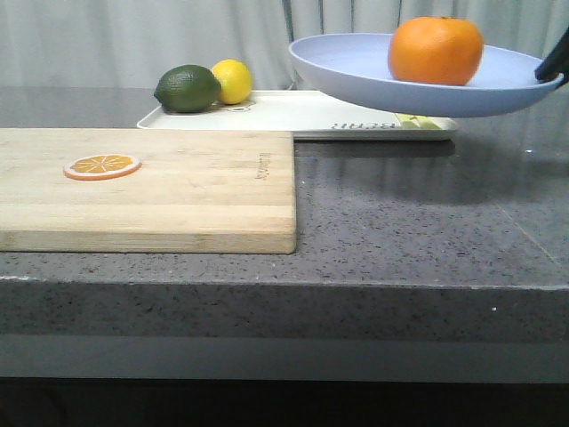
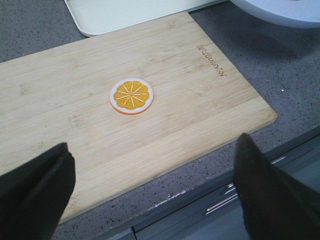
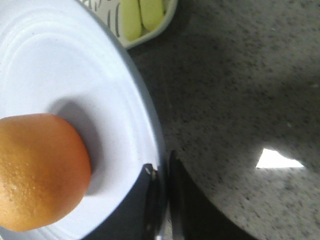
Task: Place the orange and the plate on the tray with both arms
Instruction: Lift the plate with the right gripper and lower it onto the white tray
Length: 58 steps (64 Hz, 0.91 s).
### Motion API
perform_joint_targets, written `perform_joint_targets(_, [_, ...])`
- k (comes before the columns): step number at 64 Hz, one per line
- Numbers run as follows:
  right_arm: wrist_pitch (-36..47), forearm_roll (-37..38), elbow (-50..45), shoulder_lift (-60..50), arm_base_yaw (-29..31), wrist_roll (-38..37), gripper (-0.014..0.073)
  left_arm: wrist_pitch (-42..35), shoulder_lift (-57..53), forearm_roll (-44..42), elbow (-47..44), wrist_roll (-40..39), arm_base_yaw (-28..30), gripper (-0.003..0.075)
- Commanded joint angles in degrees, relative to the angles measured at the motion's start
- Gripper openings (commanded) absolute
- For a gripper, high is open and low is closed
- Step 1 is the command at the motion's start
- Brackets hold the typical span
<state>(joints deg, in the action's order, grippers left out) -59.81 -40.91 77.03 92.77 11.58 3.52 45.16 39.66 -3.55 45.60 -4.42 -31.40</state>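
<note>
The orange (image 1: 436,51) sits on the pale lavender-blue plate (image 1: 356,67), which hangs in the air over the right end of the white tray (image 1: 293,111). My right gripper (image 1: 553,64) is shut on the plate's right rim; in the right wrist view its jaws (image 3: 162,175) pinch the rim of the plate (image 3: 60,70) beside the orange (image 3: 37,170). My left gripper (image 2: 152,170) is open and empty above the front edge of the counter; it does not show in the front view. The plate's edge (image 2: 280,10) and the tray's corner (image 2: 125,15) show in the left wrist view.
A wooden cutting board (image 1: 178,191) with an orange slice (image 1: 101,166) lies at the left front. A green avocado (image 1: 188,88) and a yellow lemon (image 1: 233,80) rest on the tray's left end. Pale yellow pieces (image 3: 140,17) lie at its right end.
</note>
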Motion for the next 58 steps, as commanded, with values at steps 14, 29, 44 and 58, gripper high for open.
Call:
perform_joint_targets(14, [1.2, -1.5, 18.8, 9.1, -7.5, -9.2, -0.0065, -4.1, -0.2, 0.6, 1.4, -0.1, 0.0, 0.0618])
perform_joint_targets(29, [1.4, 1.0, 34.7, 19.9, -11.2, -15.3, -0.0065, -4.1, -0.2, 1.8, 1.4, -0.1, 0.0, 0.0618])
perform_joint_targets(44, [1.2, 3.3, 45.5, 27.7, -12.1, -17.9, -0.0065, -4.1, -0.2, 3.0, 1.4, -0.1, 0.0, 0.0618])
perform_joint_targets(58, [2.0, 3.3, 46.0, 29.4, -12.1, -17.9, -0.0065, -4.1, -0.2, 3.6, 1.4, -0.1, 0.0, 0.0618])
